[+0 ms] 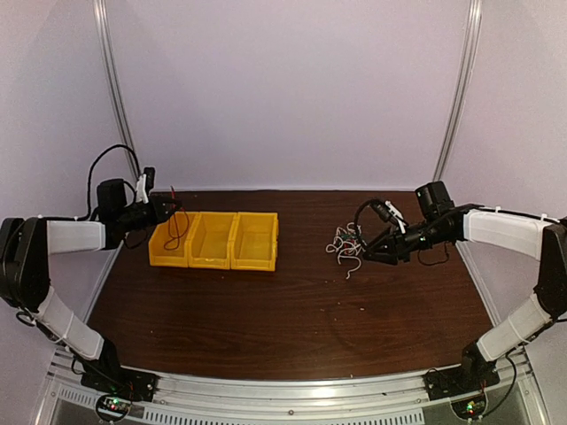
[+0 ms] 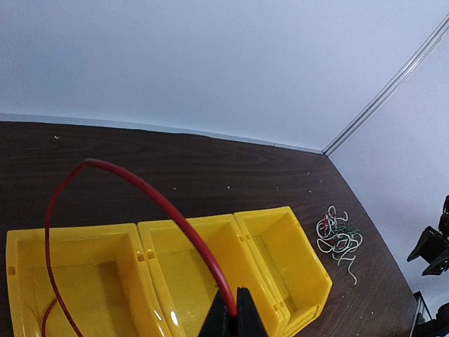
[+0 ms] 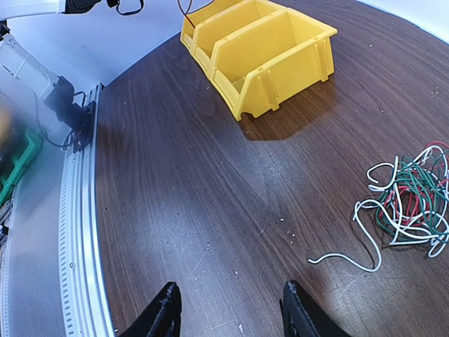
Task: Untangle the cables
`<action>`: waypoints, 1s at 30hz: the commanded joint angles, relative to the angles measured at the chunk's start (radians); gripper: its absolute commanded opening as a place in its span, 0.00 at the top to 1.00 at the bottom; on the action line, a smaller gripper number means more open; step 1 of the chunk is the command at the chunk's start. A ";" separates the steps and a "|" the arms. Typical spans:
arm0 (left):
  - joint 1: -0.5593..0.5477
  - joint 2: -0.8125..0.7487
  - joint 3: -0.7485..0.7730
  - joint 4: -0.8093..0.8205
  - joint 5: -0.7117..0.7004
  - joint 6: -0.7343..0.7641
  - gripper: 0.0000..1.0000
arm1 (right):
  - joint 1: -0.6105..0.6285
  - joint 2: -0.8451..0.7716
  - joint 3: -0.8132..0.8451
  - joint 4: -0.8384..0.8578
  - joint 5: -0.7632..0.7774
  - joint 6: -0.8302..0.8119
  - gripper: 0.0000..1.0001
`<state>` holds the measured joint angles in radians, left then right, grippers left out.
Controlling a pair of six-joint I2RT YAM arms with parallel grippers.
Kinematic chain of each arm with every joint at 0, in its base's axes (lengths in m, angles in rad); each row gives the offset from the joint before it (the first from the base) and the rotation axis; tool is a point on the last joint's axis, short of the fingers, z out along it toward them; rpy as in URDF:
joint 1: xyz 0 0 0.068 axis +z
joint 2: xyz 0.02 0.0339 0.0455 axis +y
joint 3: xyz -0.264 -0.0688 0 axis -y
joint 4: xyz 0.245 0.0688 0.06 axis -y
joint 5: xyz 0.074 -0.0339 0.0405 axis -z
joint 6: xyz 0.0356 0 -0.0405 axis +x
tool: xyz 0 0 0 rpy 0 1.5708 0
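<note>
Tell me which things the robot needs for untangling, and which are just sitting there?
For the job:
- cable tangle
- red cable, pinched in the left hand and dangling into a yellow bin
- open right hand

Just sitting there:
- metal rail at the table's edge
- blurry green thing beyond it

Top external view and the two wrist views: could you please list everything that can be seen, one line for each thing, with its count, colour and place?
table: one, dark brown wood, under everything
bins: three, yellow, side by side on the back left of the table
red cable: one, red, arching up from the left gripper and down over the leftmost bin
cable tangle: one bundle, white, red and green wires, on the table to the right of the bins
left gripper: one, black, shut on the red cable, at the bins' left end
right gripper: one, black, open and empty, close beside the tangle
</note>
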<state>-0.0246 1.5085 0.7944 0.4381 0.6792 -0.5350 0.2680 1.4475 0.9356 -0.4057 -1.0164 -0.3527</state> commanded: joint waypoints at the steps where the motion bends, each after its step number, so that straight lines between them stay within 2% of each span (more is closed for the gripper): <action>1: -0.001 -0.033 0.010 -0.143 -0.076 0.147 1.00 | -0.009 -0.002 -0.012 0.026 -0.007 -0.013 0.51; 10: -0.001 0.002 0.109 -0.398 -0.315 0.295 1.00 | -0.010 -0.014 -0.025 0.023 -0.011 -0.032 0.51; 17: -0.006 0.070 0.123 -0.401 -0.357 0.292 1.00 | -0.010 -0.008 -0.023 0.021 -0.019 -0.037 0.50; 30: -0.076 0.178 0.150 -0.386 -0.339 0.269 1.00 | -0.010 -0.012 -0.024 0.021 -0.015 -0.042 0.51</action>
<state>-0.0822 1.6650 0.9127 0.0345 0.3489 -0.2626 0.2676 1.4475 0.9173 -0.3931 -1.0172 -0.3862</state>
